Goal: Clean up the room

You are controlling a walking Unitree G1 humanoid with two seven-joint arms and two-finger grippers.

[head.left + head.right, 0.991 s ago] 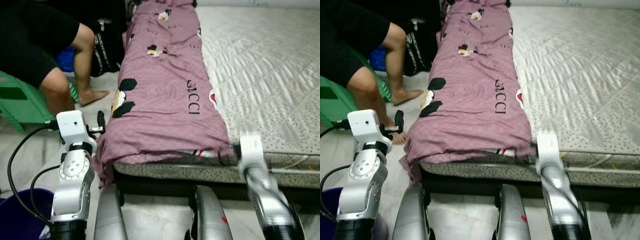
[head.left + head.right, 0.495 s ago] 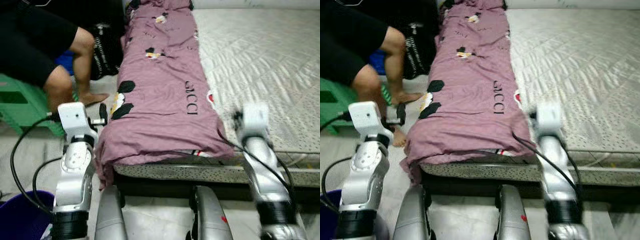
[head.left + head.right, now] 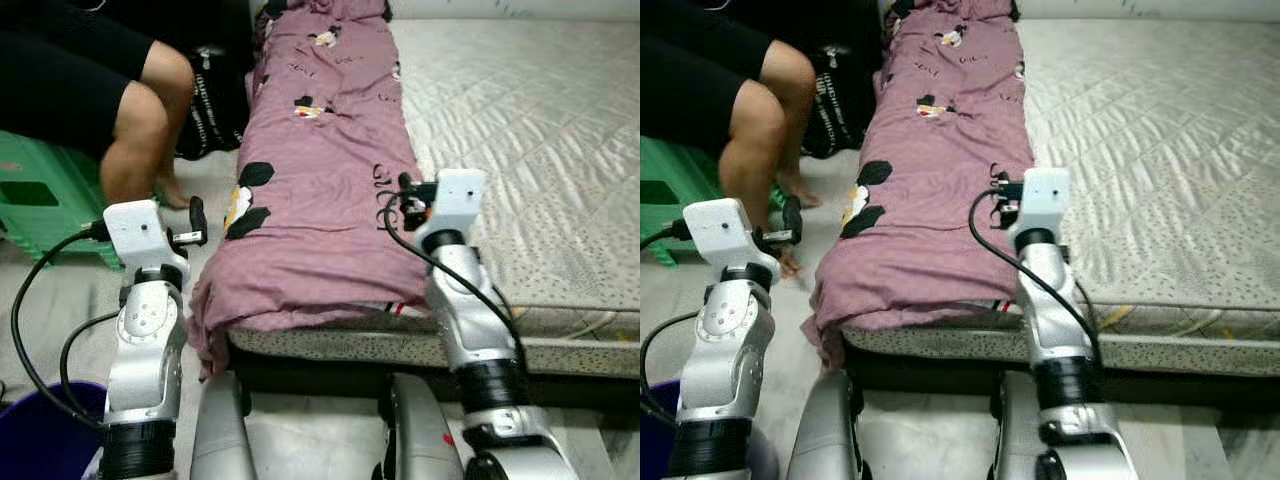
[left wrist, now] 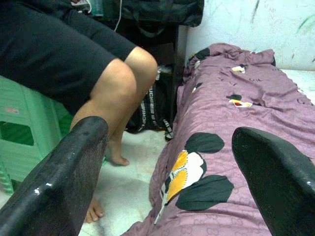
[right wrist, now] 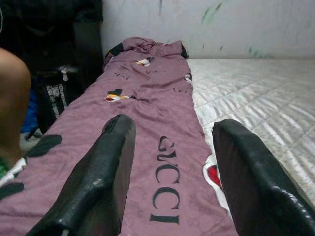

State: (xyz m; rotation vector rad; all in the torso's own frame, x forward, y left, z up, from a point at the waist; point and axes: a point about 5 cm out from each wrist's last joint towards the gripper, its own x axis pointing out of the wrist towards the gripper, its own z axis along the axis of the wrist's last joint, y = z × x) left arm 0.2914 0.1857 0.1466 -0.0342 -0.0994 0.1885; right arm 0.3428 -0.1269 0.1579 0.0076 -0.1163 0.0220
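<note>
Right claw (image 5: 167,167) parted above mauve quilt (image 3: 320,180), mattress (image 3: 540,130).

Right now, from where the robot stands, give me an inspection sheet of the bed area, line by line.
Surface: bare quilted grey mattress, nothing lying on its right part.
Job's things: purple blanket, folded into a long strip along the mattress's left edge, near corner drooping over the side.
Clutter: black bag on the floor beside the bed; purple bin at the robot's left.
Grippers: left gripper open, off the bed's left side; right gripper open, above the blanket's near right part.
Cables: black cables looping from the left wrist.
Surroundings: person's leg, seated on a green stool.
</note>
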